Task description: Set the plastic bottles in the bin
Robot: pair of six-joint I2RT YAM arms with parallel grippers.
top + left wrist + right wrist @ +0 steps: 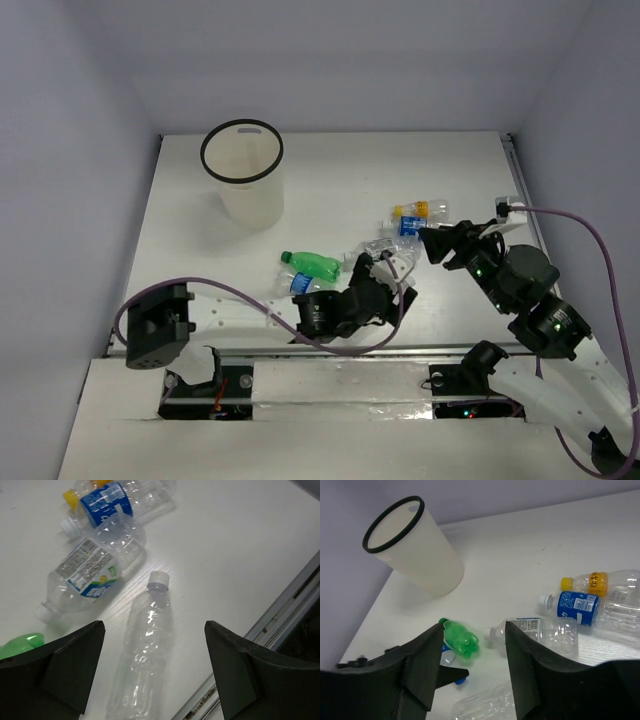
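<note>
Toward far left corner: tall translucent white cylindrical bin (250,205), upright, black-rimmed. Right of it, mid-desk toward near edge: green plastic bottle (312,264), lying flat. Next: left gripper (152,630), spread wide, empty, poised over clear unlabelled white-capped bottle (142,665), lying flat, thin-walled, probably easily crushed. Advised: lower squarely, close gently mid-body, not on cap. Further right: blue-labelled clear bottle (577,607), yellow-capped bottle (600,582). Right gripper (473,630): parted, empty.

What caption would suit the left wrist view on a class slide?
Open left tool above a clear white-capped bottle lying on the white table.
</note>
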